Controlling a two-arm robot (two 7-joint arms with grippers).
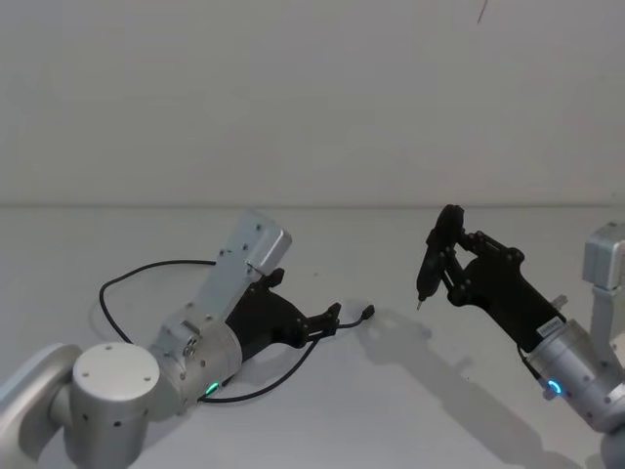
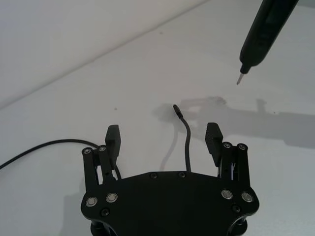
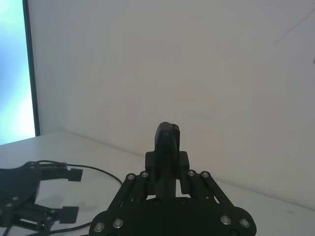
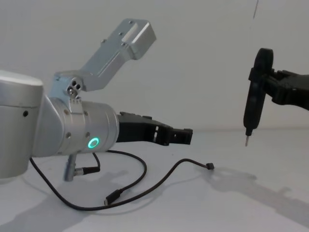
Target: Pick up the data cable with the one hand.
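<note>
left hand (image 2: 162, 133) open, low above white worktop (image 1: 391, 410) | fingers still above long thin black looped data cable (image 2: 187, 145) near its small plug, likely so lowering, then closing, traps it | right hand (image 1: 451, 242) raised far right, gripping black pen-shaped tool (image 4: 251, 108), seemingly kept clear

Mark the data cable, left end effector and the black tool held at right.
data cable (image 4: 210, 166), chest view, small plug.
left end effector (image 2: 162, 132), left wrist view, between open fingertips.
black tool (image 4: 252, 105), chest view, mid-body.
</note>
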